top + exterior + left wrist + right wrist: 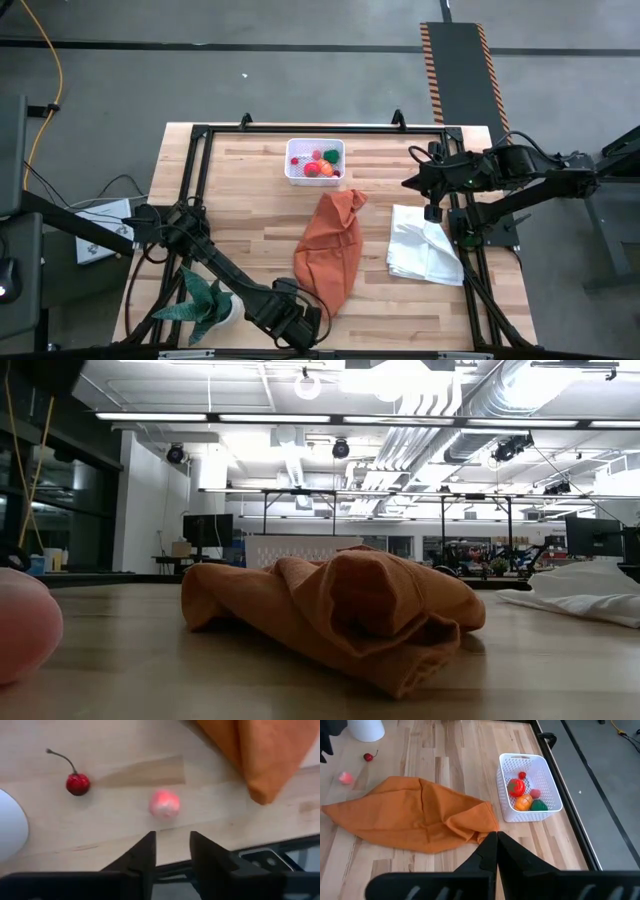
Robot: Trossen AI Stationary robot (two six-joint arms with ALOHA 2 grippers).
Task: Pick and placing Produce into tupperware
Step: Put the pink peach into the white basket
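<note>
At tabletop's 6 o'clock edge, left gripper [172, 851] part-open, empty; pink fruit [164, 804] lies dead ahead, cherry [77, 784] alongside.

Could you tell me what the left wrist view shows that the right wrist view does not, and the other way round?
Only the left wrist view shows the left gripper up close, fingers apart, just short of the pink fruit.

Only the right wrist view shows the white tub with produce inside, and the shut right gripper.

Both show the pink fruit, the cherry with its stem, the orange cloth and the wooden table.
</note>
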